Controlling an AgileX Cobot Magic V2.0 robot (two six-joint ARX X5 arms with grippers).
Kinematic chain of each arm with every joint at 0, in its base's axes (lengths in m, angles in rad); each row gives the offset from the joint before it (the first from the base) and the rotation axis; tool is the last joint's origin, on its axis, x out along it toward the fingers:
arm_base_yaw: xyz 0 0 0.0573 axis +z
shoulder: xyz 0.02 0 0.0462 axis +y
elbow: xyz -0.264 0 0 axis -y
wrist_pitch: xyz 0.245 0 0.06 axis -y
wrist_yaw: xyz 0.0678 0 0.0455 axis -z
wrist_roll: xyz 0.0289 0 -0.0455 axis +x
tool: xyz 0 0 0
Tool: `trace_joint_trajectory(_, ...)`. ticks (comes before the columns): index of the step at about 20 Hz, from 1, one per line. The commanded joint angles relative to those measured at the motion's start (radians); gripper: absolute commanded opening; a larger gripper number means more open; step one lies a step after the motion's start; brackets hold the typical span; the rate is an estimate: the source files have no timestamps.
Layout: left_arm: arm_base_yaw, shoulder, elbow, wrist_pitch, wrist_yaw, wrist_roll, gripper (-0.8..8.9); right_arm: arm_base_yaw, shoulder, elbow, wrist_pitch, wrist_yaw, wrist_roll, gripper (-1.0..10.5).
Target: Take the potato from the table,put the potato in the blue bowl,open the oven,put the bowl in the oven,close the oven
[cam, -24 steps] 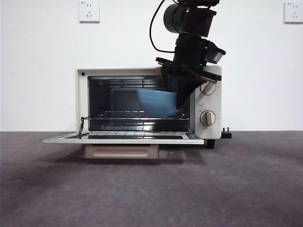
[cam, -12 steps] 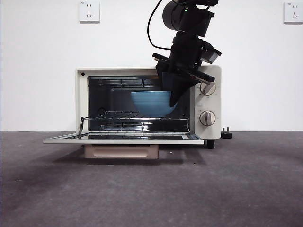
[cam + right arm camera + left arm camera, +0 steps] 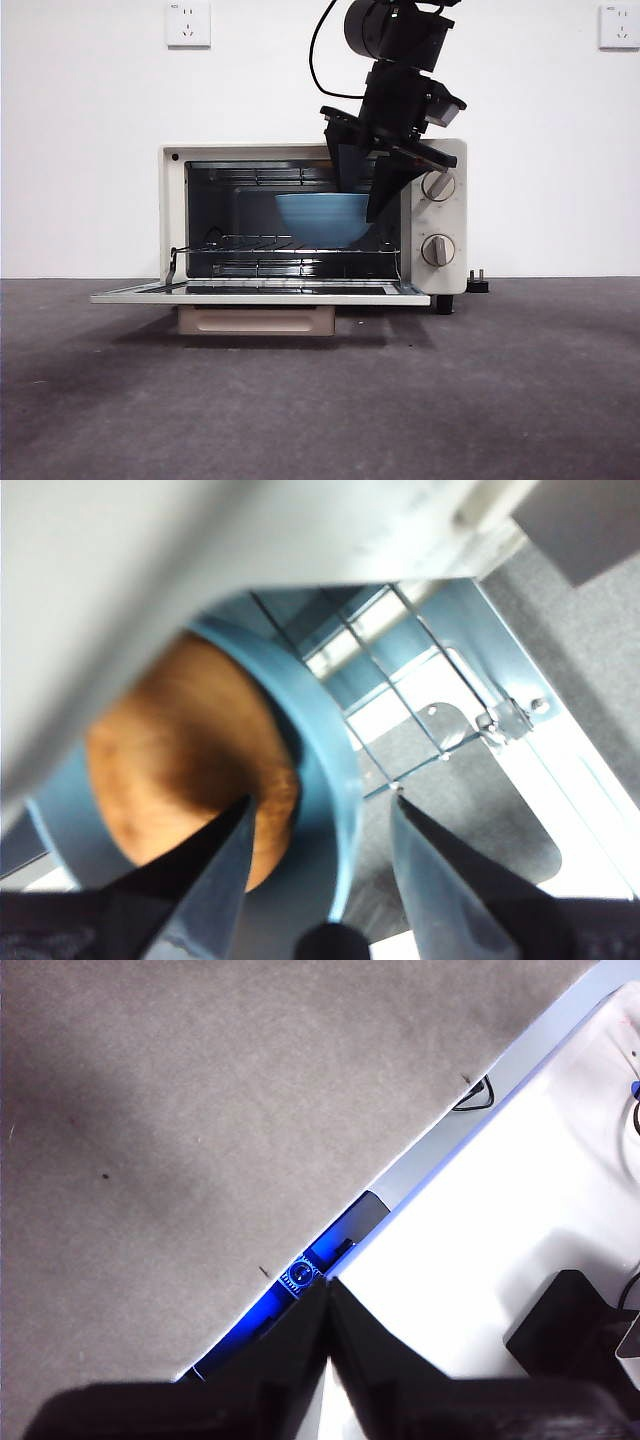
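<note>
Starting at the left of the front view: the cream-white countertop oven (image 3: pixel 300 225) stands on the dark grey matte table (image 3: pixel 520 400), its glass door (image 3: pixel 260 293) dropped flat and wide open toward us. Moving right into the cavity, there's the deep round mid-blue bowl (image 3: pixel 322 218), sitting on the wire rack (image 3: pixel 290 245), right of centre. And the right wrist view confirms the cargo: the smooth orange-brown potato (image 3: pixel 190 760) lies inside the bowl. Further right, the right gripper (image 3: pixel 362 195) reaches down at the oven's mouth, its black jaws spread apart, one on each side of the bowl's rim (image 3: pixel 335 780); the grip looks released, though I can't tell whether a jaw touches the wall. To the right of it are the two round knobs (image 3: pixel 438 218). The left gripper (image 3: pixel 328 1305) waits well away over the table's edge, its jaws pressed together on nothing.

So the score: potato bowled, oven opened, bowl apparently delivered to the rack. What's left, by my reckoning, is pulling that right arm clear and swinging the door up to close.
</note>
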Motion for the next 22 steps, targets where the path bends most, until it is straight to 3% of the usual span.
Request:
trace_joint_trajectory(1, -0.001, -0.002, -0.005, 0.005, 0.003, -0.007, -0.06, 0.008, -0.013, 0.012, 0.013, 0.008, -0.03, 2.3)
trace_joint_trajectory(7, -0.001, -0.002, -0.005, 0.006, 0.003, -0.006, -0.06, 0.008, -0.014, 0.092, -0.009, 0.007, -0.085, 2.3)
trace_joint_trajectory(15, -0.001, -0.002, -0.005, 0.005, -0.046, -0.007, -0.06, 0.007, -0.014, 0.236, -0.209, 0.064, -0.199, 2.2)
trace_joint_trajectory(18, -0.001, -0.002, -0.005, 0.005, -0.046, -0.007, -0.06, 0.007, -0.014, 0.282, -0.249, 0.073, -0.275, 2.2)
trace_joint_trajectory(22, -0.001, -0.001, -0.005, 0.013, -0.048, -0.006, -0.06, 0.008, -0.014, 0.383, -0.319, 0.073, -0.435, 2.2)
